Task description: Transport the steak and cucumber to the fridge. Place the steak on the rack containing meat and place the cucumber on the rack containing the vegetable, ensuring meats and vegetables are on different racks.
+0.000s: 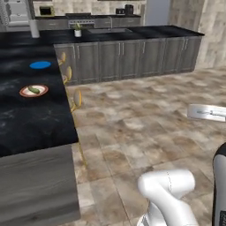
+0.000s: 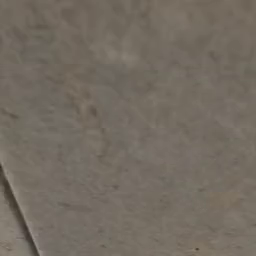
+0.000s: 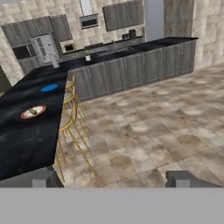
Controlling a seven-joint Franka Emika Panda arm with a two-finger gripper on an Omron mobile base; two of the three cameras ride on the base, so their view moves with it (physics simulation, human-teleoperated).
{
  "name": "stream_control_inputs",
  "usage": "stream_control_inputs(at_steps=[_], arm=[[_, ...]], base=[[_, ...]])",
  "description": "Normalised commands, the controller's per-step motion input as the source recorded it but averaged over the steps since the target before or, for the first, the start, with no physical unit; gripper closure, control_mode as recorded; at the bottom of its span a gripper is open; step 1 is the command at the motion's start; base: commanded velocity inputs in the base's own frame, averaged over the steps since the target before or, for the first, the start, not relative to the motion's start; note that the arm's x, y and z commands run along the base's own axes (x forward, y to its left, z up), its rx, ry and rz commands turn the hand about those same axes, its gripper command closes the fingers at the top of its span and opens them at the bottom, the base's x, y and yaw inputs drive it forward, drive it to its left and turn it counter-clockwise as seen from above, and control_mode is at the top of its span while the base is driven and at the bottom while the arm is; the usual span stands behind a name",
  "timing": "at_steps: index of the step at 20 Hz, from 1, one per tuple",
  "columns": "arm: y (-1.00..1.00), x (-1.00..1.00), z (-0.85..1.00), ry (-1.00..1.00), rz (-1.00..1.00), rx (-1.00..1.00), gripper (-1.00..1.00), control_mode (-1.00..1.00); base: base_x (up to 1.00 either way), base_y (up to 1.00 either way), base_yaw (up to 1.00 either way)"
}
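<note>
The gripper (image 3: 111,180) sits nearest, at six o'clock in the hand view, jaws spread apart and holding nothing. At nine o'clock, on the black counter (image 1: 26,119), the cucumber (image 1: 33,90) lies on a red-rimmed plate (image 1: 24,93). Beyond it, at ten o'clock, sits a blue plate (image 1: 40,65). No writing is readable.

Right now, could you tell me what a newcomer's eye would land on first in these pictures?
Probably the long black counter on the left, where the cucumber lies on a red-rimmed white plate and, farther along, a blue plate stands out. Next, the yellow stools along its edge, and the open gripper above the tiled floor.
</note>
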Motion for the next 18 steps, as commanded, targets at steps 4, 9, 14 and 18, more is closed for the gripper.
stream_control_inputs(at_steps=[4,9,14,18], arm=[[0.00,0.00,0.00,0.00,0.00,0.00,-1.00,1.00],[0.00,0.00,0.00,0.00,0.00,0.00,-1.00,1.00],[0.00,0.00,0.00,0.00,0.00,0.00,-1.00,1.00],[0.00,0.00,0.00,0.00,0.00,0.00,-1.00,1.00]], base=[[0.19,-1.00,0.33],[0.20,-1.00,0.36],[0.38,-1.00,0.43],[0.61,-0.93,0.56]])
